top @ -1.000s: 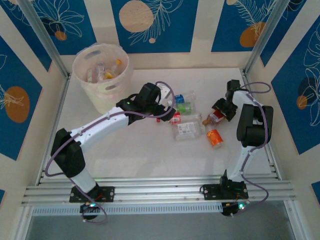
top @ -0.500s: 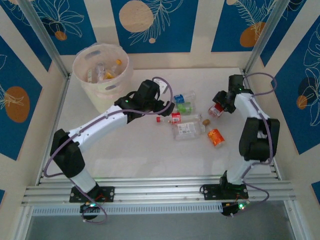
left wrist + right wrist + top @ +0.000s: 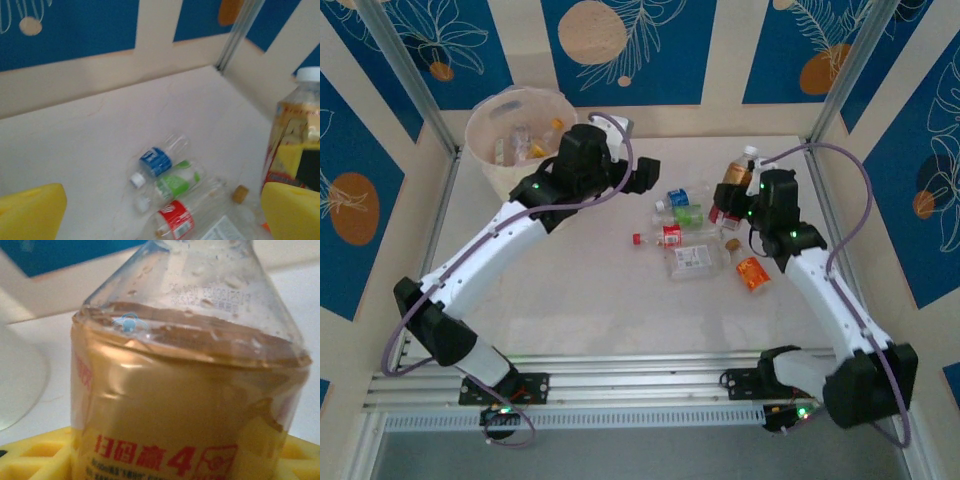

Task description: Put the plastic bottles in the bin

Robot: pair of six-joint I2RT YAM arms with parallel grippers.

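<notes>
From above, the left gripper (image 3: 645, 175) hangs just beside the tall round translucent pale plastic bin (image 3: 492, 172), which stands at the far left of the white table (image 3: 580, 300) with several bottles inside. The right gripper (image 3: 733, 196) is clamped on a brown plastic bottle with a white cap (image 3: 737, 172). Between the arms lie a blue-labelled clear bottle (image 3: 685, 194), a green-labelled clear bottle (image 3: 688, 213), a red-labelled clear bottle (image 3: 670, 236), a larger clear bottle (image 3: 695, 260) and a small orange bottle (image 3: 752, 274).

In the left wrist view, its yellow fingers (image 3: 30, 212) stand wide apart above the three labelled bottles, and the brown bottle stands upright at the right.

In the right wrist view, the brown bottle sits between yellow pads (image 3: 30, 455), with red print on its label.
</notes>
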